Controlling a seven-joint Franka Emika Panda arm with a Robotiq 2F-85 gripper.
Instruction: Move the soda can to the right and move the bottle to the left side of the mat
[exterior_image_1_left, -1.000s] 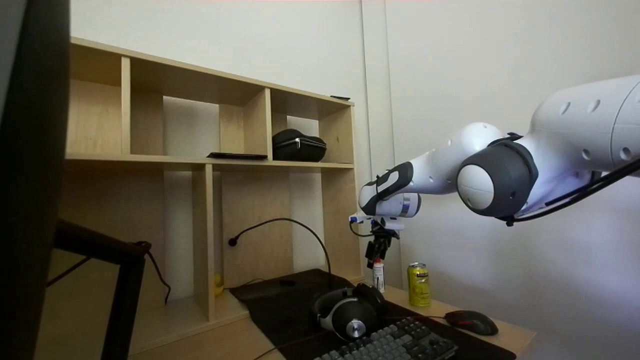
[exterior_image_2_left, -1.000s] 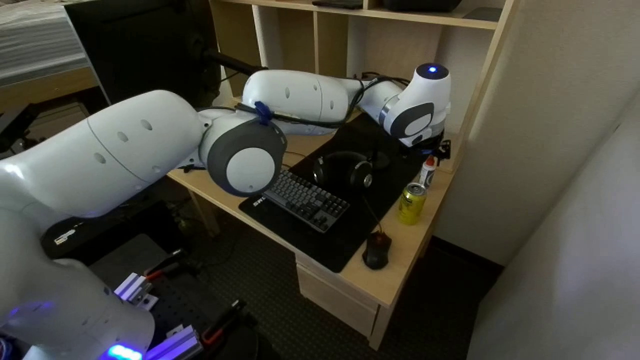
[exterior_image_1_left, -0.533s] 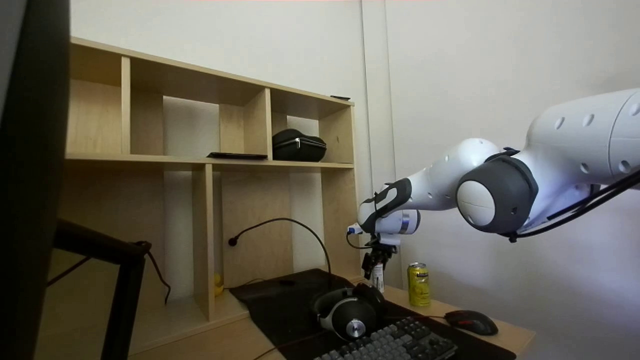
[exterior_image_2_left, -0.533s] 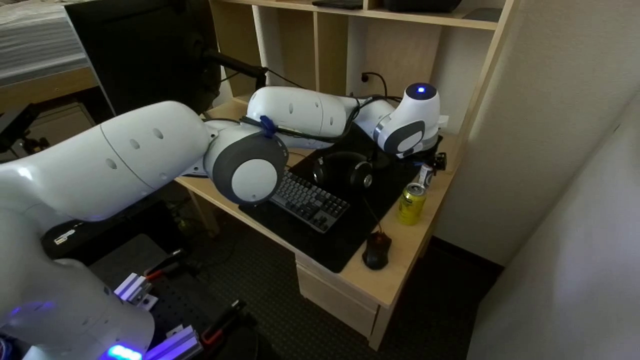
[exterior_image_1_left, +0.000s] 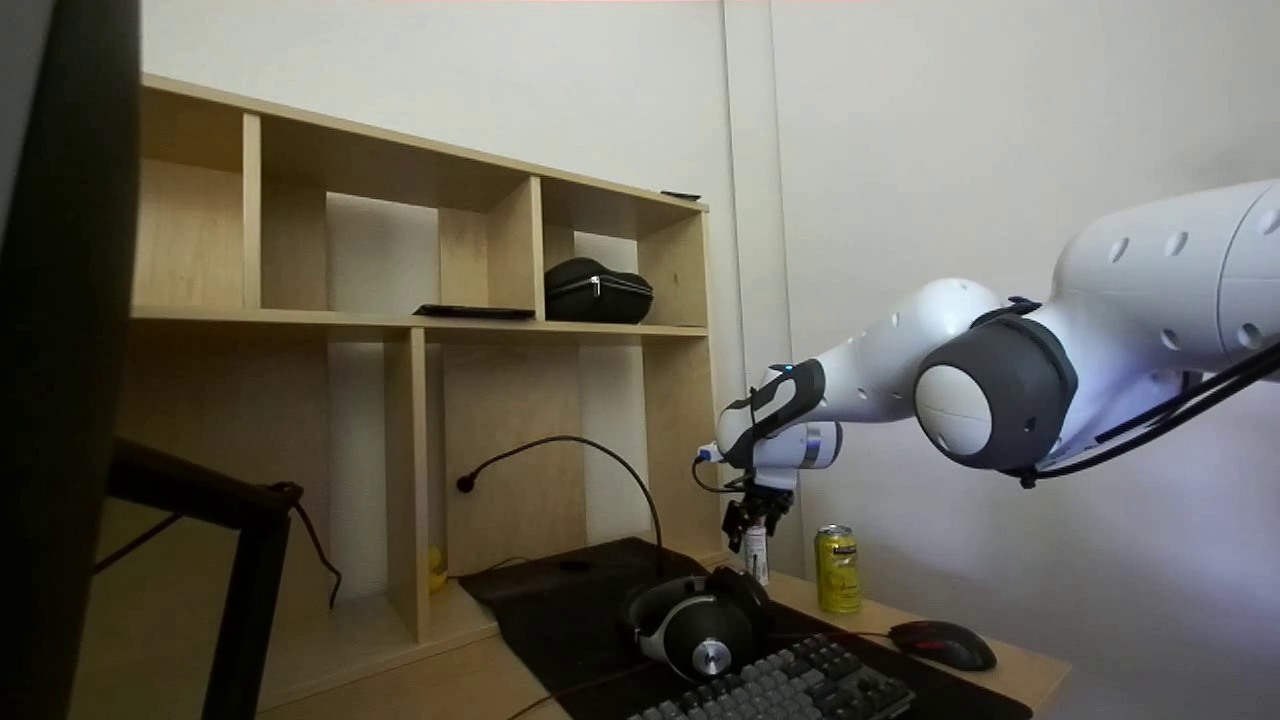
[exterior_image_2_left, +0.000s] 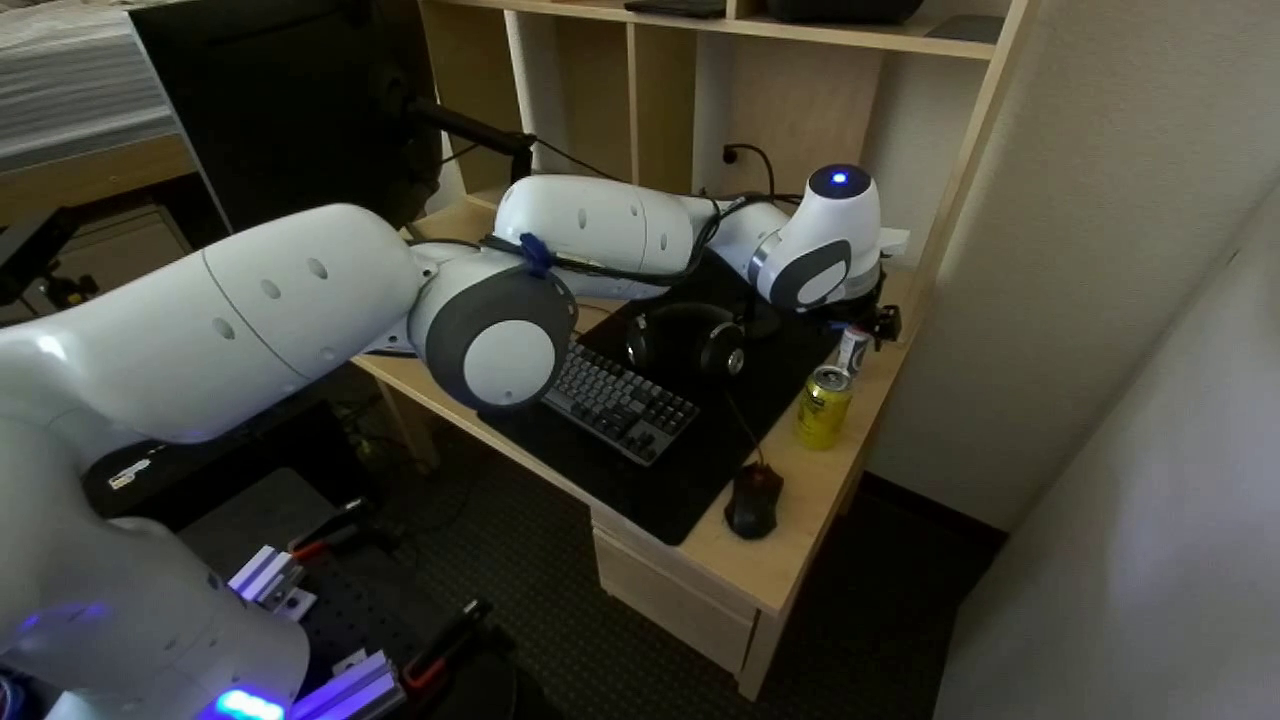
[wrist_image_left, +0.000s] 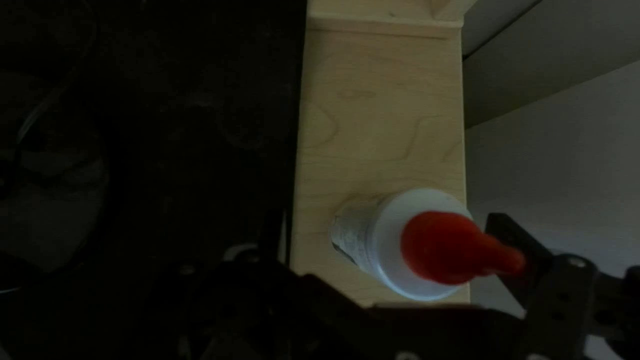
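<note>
Headphones (exterior_image_1_left: 700, 630) near keyboard (exterior_image_2_left: 622, 402), corded mouse (exterior_image_2_left: 754, 502), zipped case (exterior_image_1_left: 598, 298) on shelf (exterior_image_1_left: 350, 318)

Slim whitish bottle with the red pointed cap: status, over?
Black two-fingered gripper open around top of bottle. Bottle upright on pale wooden desk, beside flat black mat. Black over-ear headphones on mat could block low leftward path.

A big pale-wood shelf unit (exterior_image_1_left: 404, 430), at least 3 open compartments (exterior_image_1_left: 292, 240) along its upper row, rises from the back of a light wooden surface (exterior_image_2_left: 800, 520) before me. Beneath is a pale drawer front (exterior_image_2_left: 672, 605), and below that a dark, speckled carpet (exterior_image_2_left: 535, 595). I see a thin black baseboard (exterior_image_2_left: 935, 508) at the foot of a textured off-white wall (exterior_image_2_left: 1090, 300). Off to 1 side, a wrinkled grey mattress (exterior_image_2_left: 80, 95) sits on a brown wooden frame (exterior_image_2_left: 90, 182). The light is soft and rather dim.
</note>
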